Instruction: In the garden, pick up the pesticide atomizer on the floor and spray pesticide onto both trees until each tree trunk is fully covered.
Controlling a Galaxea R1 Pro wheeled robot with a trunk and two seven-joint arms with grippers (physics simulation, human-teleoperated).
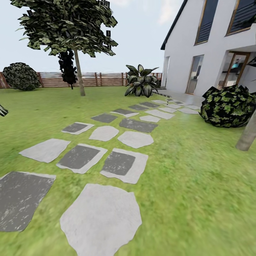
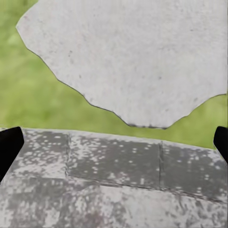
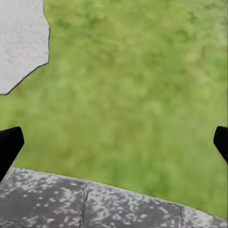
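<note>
Garden [image 1: 199, 185] lawn, stepping stones [image 1: 101, 217], two tree trunks [image 1: 248, 135].

Stepping stones [image 1: 101, 217] cross grass toward a white house [image 1: 213, 53].

Stepping stones [image 1: 101, 217] – white house [image 1: 213, 46] beyond.

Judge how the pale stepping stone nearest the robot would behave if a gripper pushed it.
The pale stepping stone would probably not slide: it lies flat and looks flush with the grass lawn. It looks stiff and heavy for its size, a broad slab with a grainy surface. Being so low and wide, it could hardly tip or roll.
</note>
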